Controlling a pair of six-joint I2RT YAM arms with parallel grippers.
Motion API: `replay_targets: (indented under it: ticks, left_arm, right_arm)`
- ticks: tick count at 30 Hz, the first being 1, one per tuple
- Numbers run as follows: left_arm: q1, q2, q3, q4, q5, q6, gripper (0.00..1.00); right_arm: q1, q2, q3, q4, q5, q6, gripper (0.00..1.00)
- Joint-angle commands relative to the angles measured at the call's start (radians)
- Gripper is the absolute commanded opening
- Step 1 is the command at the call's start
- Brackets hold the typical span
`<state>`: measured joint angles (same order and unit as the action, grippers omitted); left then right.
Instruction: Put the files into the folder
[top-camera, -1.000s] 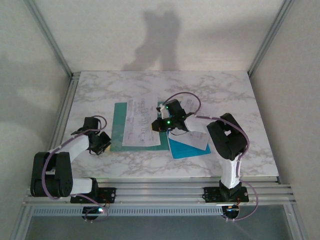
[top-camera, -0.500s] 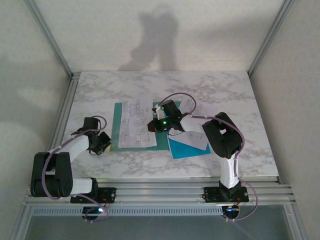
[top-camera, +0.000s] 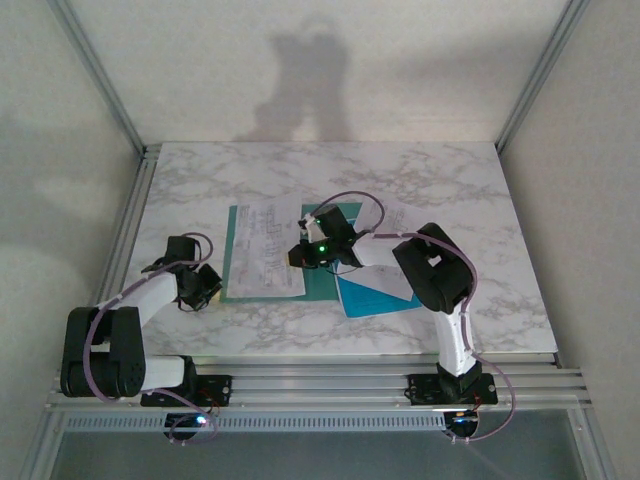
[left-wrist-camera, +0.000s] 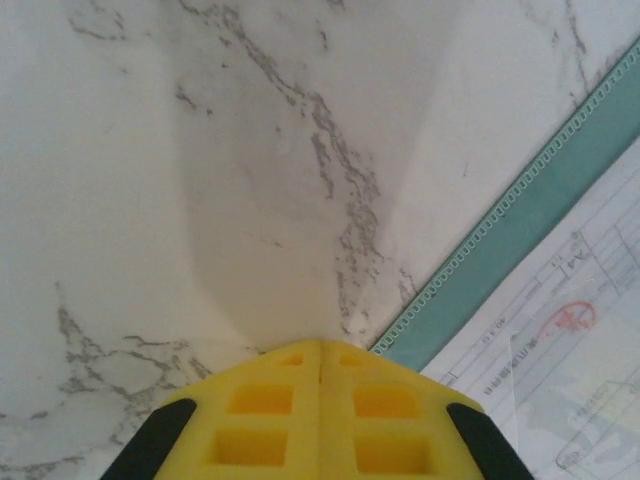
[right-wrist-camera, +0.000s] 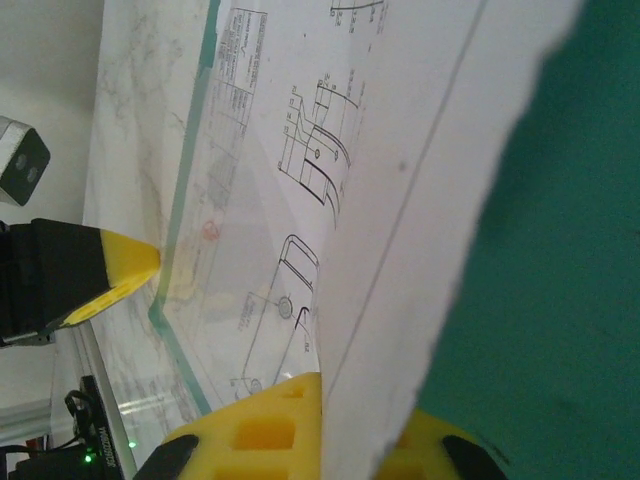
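A white sheet (top-camera: 265, 258) rests on the folder (top-camera: 322, 286), left of frame centre. The right gripper (top-camera: 299, 252) has its jaws clamped on that sheet's right edge. The cyan sheet (top-camera: 372, 298) lies lower right of the folder on the counter (top-camera: 450, 200). The left gripper (top-camera: 207, 287), jaws closed and empty, sits just beside the folder's lower-left corner.

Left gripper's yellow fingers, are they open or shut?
Shut. The left gripper has its yellow fingers meeting at one seam, nothing between.

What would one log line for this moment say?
right gripper: shut on sheet over folder | left gripper: shut, by folder edge | blue sheet: right of folder
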<state>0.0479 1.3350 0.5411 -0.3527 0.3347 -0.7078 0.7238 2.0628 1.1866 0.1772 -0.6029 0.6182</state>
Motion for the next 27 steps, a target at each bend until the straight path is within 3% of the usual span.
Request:
replay_targets:
  ticks: [1,15,27]
  left_arm:
    - [-0.019,0.062,-0.055,0.061,0.097,-0.008,0.00]
    - [-0.019,0.079,-0.041,0.062,0.098,-0.001,0.00]
    - [-0.024,0.105,-0.019,0.075,0.098,-0.007,0.00]
  right_arm:
    - [0.019,0.028,0.038,0.023,-0.001,0.017,0.00]
    - [0.050,0.051,0.037,0.035,-0.019,0.034,0.00]
    - [0.032,0.033,0.076,-0.141,-0.031,-0.082,0.00]
